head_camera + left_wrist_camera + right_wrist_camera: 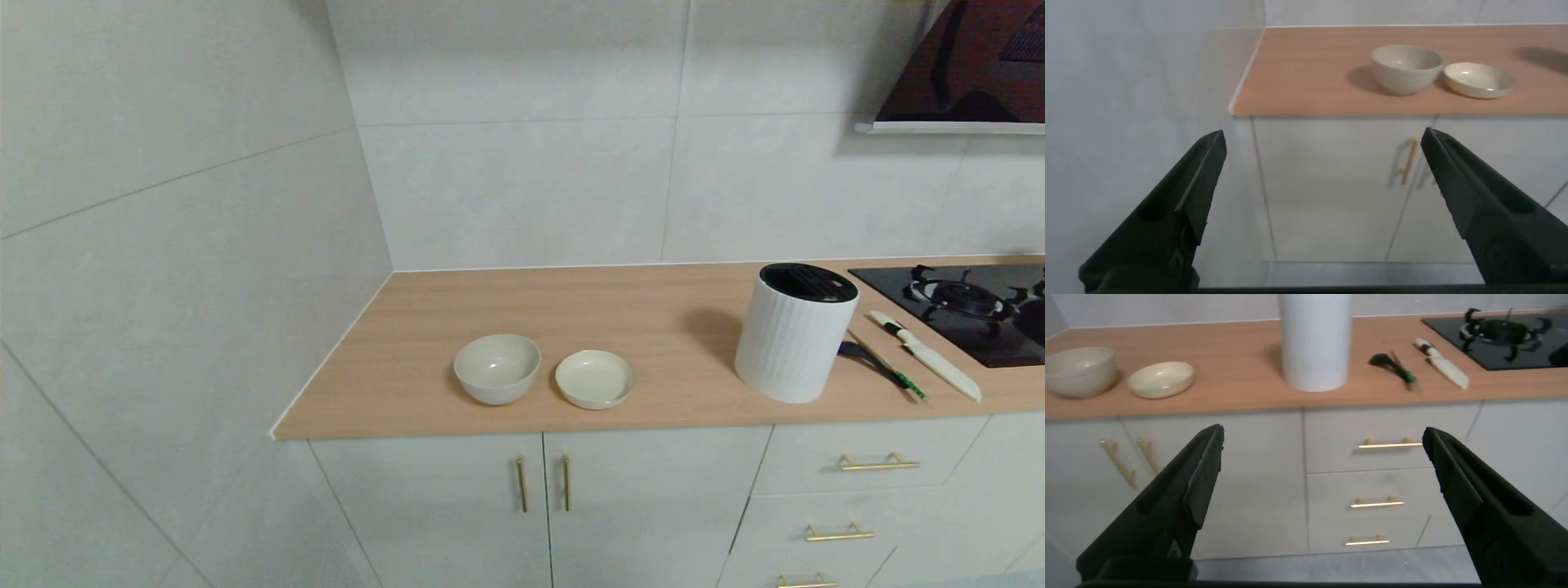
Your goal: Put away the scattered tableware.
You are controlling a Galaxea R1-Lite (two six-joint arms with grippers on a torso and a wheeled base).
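Tableware scattered along the counter [571, 310] before any pick-up. A bowl [497, 369] and a shallow dish [594, 378] are set upright, just beside each other but apart, near the front edge towards the corner wall; this placement is judged to leave both easy to reach from the front. Well apart, towards the hob [963, 306], a white ribbed holder [794, 331] with a black slotted top is stood upright. Between holder and hob, a knife [927, 355] and a dark utensil [882, 363] are laid flat, the utensil's head close against the holder's base. The holder is taken to be the intended store for these two, its slots being open to the top. The left gripper [1323, 135] is held low, below counter level, before the cabinet doors [1404, 163] under the bowl; the right gripper [1323, 431] is held likewise before the drawers [1388, 445] under the holder. Both pairs of jaws are spread wide and nothing is held. No item is judged to have been put away yet.
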